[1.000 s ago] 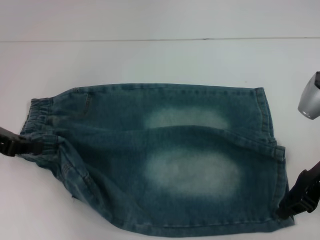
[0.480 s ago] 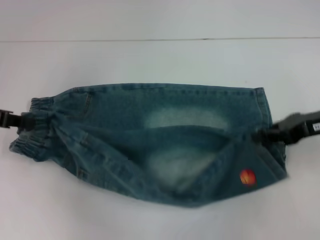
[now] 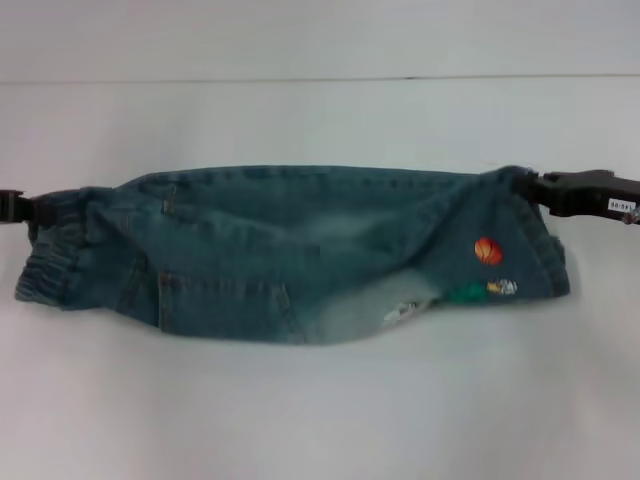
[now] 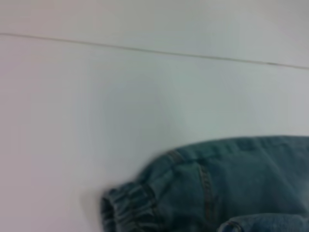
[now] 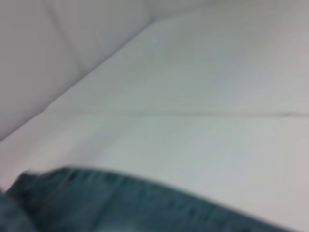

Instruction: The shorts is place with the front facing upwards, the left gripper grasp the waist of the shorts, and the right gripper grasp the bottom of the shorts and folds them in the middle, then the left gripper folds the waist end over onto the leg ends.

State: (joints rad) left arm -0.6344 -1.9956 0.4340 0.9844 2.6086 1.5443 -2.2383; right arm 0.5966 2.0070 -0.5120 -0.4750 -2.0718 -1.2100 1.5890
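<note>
One pair of denim shorts point(image 3: 300, 250) lies across the middle of the white surface point(image 3: 320, 410), folded lengthwise so that the near half is turned up over the far half. The elastic waist point(image 3: 50, 265) is at the robot's left and the leg ends point(image 3: 530, 240) at its right. On the turned-over flap near the leg ends an orange round patch point(image 3: 488, 250) shows, with a smaller green and white patch just beside it, closer to the near edge. A pale faded area sits along the near fold, about the middle.

At the waist, the left claw point(image 3: 30, 208) comes in low from the left edge, slanting down toward the surface, its black tip pinching the far corner of the waistband. The left wrist view shows the gathered waistband point(image 4: 125, 208) and denim point(image 4: 231, 183) lying on the surface close under the camera.

At the other end, the right claw point(image 3: 535, 185) reaches in from the right edge, also low but nearer to horizontal, its black tip pressed together on the far corner of the leg hem. A small white label sits on the arm behind it. The right wrist view shows a strip of denim point(image 5: 120, 203) close by, blurred, with bare surface beyond.
</note>
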